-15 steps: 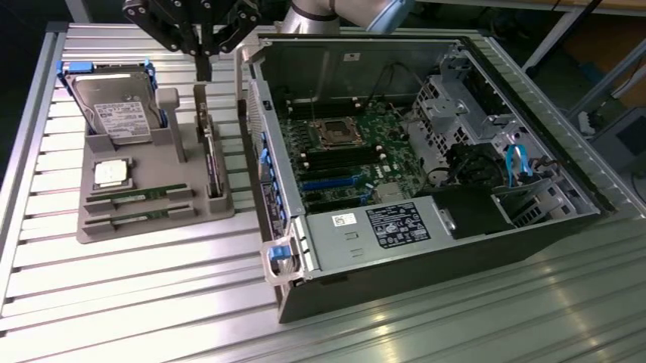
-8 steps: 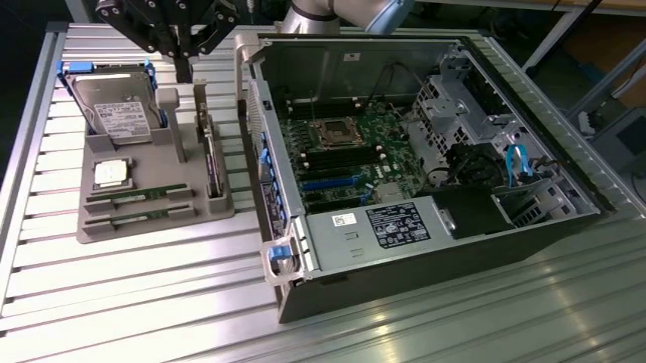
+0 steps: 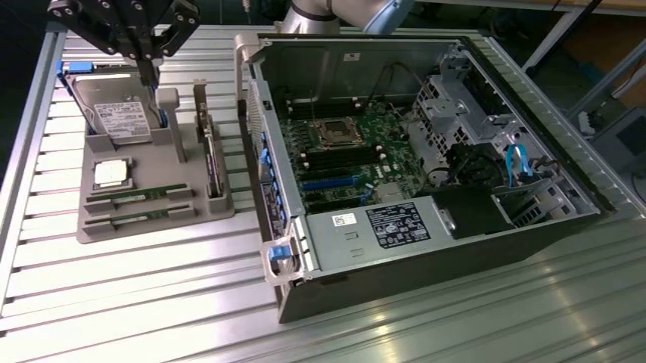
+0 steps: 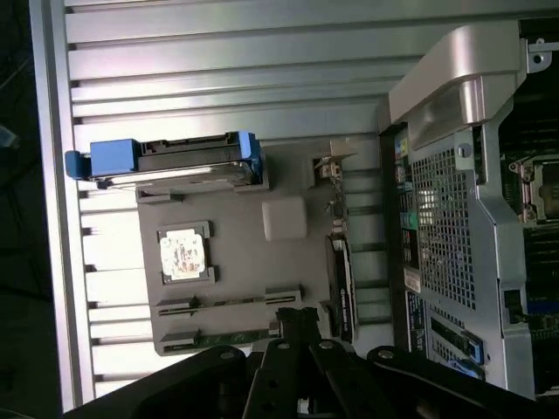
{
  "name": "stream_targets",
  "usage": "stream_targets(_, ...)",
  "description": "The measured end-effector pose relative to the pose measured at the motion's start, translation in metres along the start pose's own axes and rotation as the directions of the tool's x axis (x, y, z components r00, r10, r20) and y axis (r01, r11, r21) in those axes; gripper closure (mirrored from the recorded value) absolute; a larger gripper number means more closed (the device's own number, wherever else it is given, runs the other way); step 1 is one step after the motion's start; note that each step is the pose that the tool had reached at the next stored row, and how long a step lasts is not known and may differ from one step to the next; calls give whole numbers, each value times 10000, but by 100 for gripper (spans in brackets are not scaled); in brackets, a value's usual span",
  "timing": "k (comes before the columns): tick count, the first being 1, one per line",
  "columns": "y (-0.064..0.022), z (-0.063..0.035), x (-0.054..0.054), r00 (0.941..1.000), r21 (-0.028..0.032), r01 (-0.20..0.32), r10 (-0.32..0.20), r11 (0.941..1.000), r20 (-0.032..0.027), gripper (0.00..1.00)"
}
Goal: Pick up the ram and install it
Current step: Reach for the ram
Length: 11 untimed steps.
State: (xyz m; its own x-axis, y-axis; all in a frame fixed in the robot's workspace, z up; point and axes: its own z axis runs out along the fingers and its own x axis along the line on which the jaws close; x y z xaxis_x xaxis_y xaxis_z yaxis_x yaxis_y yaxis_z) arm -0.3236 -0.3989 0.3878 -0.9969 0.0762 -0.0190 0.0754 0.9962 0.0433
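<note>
Exterior view, closed gripper (image 3: 150,78) over tray (image 3: 162,171), ram (image 3: 136,196) slotted, drive label (image 3: 123,118) illegible

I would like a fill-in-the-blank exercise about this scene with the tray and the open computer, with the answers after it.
1. The tray holds ___ ram sticks.
2. The hard drive has a bracket of ___ colour.
3. The jaws of the gripper are ___, and they hold nothing.
4. In the tray, the processor lies between the hard drive and the ___.
Missing words: two; blue; shut; ram sticks.
</note>
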Motion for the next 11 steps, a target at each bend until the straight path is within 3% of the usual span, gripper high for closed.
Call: stream_targets(11,-24,21,304,10000,26,-2,2,10000,-73,90)
